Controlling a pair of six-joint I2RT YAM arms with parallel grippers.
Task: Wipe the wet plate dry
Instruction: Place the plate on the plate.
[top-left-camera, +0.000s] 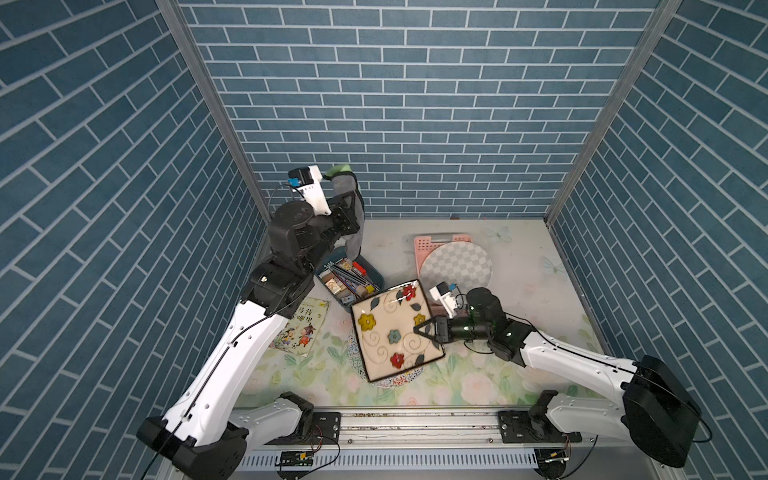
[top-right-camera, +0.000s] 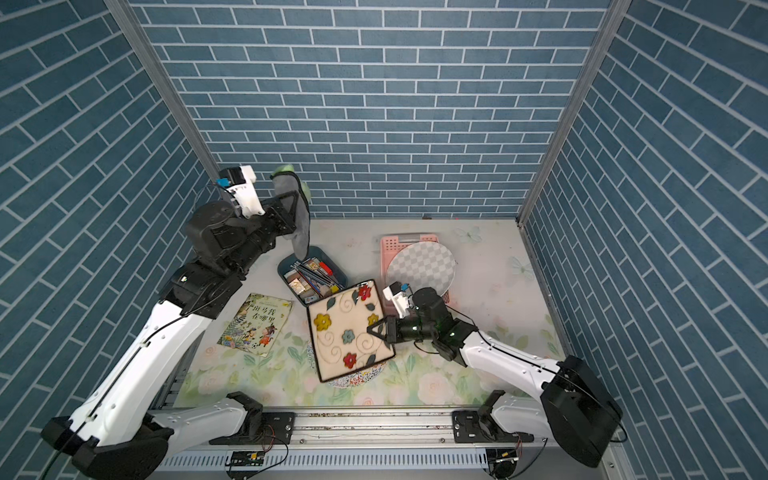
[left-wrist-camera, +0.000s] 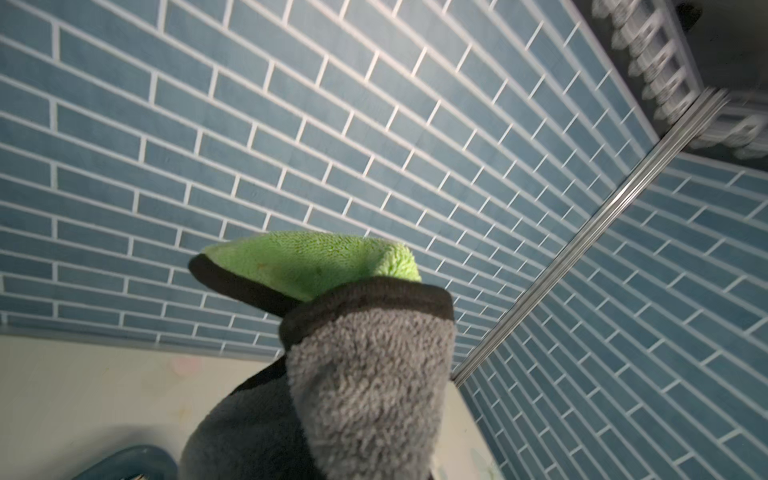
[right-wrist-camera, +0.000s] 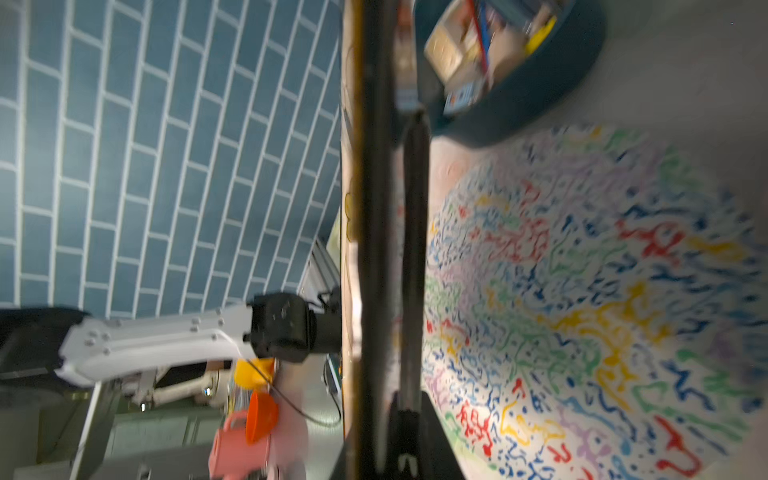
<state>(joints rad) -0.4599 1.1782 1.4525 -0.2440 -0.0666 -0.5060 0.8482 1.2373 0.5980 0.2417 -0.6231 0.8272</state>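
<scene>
The square cream ceramic plate with painted flowers and a dark rim (top-left-camera: 388, 332) hangs tilted over the middle of the table, above a round plate with colourful squiggles (top-left-camera: 397, 381). The right gripper (top-left-camera: 422, 332) pinches its right edge, jaws narrow on the rim. The plate's far corner comes near the blue oval tray of small items (top-left-camera: 376, 272), and its left edge stands clear of the picture book (top-left-camera: 301, 328). The left gripper (top-left-camera: 348, 208), clamped on the grey-and-green microfibre cloth (top-left-camera: 353, 245), is raised by the back wall, well apart from the plate. Open floral tablecloth (top-left-camera: 519, 374) shows at front right.
</scene>
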